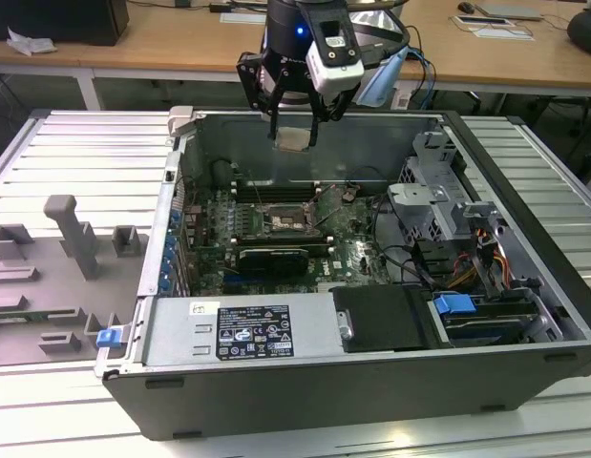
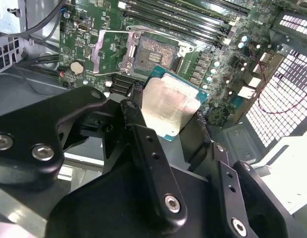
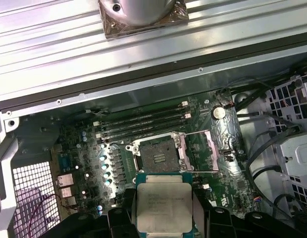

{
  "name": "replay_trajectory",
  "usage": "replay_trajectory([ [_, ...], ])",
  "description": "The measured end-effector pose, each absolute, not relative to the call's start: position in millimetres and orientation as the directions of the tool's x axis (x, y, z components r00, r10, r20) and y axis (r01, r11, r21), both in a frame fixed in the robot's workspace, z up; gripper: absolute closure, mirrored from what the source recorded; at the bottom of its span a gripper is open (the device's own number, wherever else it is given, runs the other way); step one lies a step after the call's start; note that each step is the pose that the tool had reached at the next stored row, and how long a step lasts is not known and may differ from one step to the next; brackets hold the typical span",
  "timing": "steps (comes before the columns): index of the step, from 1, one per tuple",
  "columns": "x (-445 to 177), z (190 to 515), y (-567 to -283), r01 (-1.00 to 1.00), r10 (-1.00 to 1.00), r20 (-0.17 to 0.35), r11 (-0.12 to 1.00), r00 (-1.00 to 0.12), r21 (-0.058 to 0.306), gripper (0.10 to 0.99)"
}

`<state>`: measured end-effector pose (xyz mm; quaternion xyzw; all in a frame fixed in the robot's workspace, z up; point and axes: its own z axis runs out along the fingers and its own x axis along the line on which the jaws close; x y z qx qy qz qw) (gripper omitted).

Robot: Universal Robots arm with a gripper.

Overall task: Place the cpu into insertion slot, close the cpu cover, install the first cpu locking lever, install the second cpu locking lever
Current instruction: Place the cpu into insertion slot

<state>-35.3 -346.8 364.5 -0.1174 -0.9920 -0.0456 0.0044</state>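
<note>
My gripper (image 1: 293, 134) hangs above the open computer case, near its back wall, shut on the cpu (image 1: 294, 139). The cpu is a flat square chip with a pale metal top (image 2: 170, 106), and black fingers press on two opposite edges (image 3: 163, 206). The insertion slot (image 1: 285, 218) lies well below on the green board, and its dark centre is uncovered in both wrist views (image 2: 154, 53) (image 3: 159, 153). The cpu cover (image 3: 200, 151) is swung open beside the socket, its silver frame (image 2: 109, 52) tilted up.
Long memory slots (image 1: 276, 191) run behind the socket and a long black card (image 1: 273, 258) lies in front of it. A drive cage (image 1: 438, 191) and cables fill the exterior view's right. The power supply (image 1: 238, 329) sits at the case's front. Grey fixtures (image 1: 71, 234) stand outside.
</note>
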Motion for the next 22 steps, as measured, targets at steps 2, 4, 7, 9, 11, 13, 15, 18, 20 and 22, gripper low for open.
replay_trajectory([
  [2, -35.2, 364.5, -346.8, 0.241, 0.240, 0.019, 0.966, -0.971, 0.089, 0.545],
  [4, -35.2, 364.5, -346.8, 0.246, 0.245, 0.019, 0.965, -0.969, 0.089, 0.545],
  [7, -35.3, 364.5, -346.8, 0.261, 0.261, 0.019, 0.961, -0.965, 0.089, 0.545],
  [9, -35.3, 364.3, -346.8, 0.275, 0.274, 0.019, 0.957, -0.961, 0.089, 0.545],
  [11, -35.3, 363.7, -346.8, 0.282, 0.281, 0.019, 0.955, -0.959, 0.089, 0.545],
  [13, -35.4, 363.2, -346.8, 0.298, 0.297, 0.019, 0.950, -0.955, 0.089, 0.545],
  [15, -35.4, 363.0, -346.8, 0.321, 0.320, 0.019, 0.943, -0.947, 0.089, 0.545],
  [18, -35.4, 362.4, -346.8, 0.378, 0.378, 0.019, 0.922, -0.926, 0.089, 0.545],
  [20, -35.4, 362.2, -346.8, 0.404, 0.404, 0.019, 0.910, -0.914, 0.089, 0.545],
  [22, -35.4, 362.0, -346.8, 0.437, 0.437, 0.019, 0.895, -0.899, 0.089, 0.545],
])
